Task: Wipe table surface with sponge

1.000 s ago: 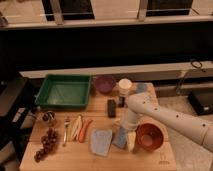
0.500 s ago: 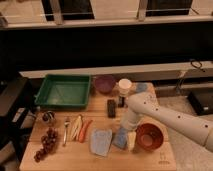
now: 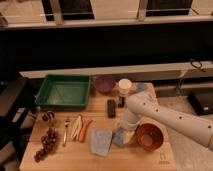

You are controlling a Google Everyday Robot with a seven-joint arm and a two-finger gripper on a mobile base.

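The light-brown wooden table surface (image 3: 150,161) fills the middle of the camera view. The sponge (image 3: 119,139), a small mid-blue block, lies near the front, between a pale blue-grey cloth (image 3: 101,142) and an orange bowl (image 3: 149,136). My white arm reaches in from the right. It bends down so that the gripper (image 3: 125,132) stands right over the sponge and touches its top. The wrist hides the gripper's lower end and part of the sponge.
At the back left is a green tray (image 3: 64,91), then a purple bowl (image 3: 104,84) and a white cup (image 3: 124,87). A black block (image 3: 111,107) lies mid-table. Grapes (image 3: 45,146), a fork (image 3: 66,132) and carrot sticks (image 3: 81,129) lie front left.
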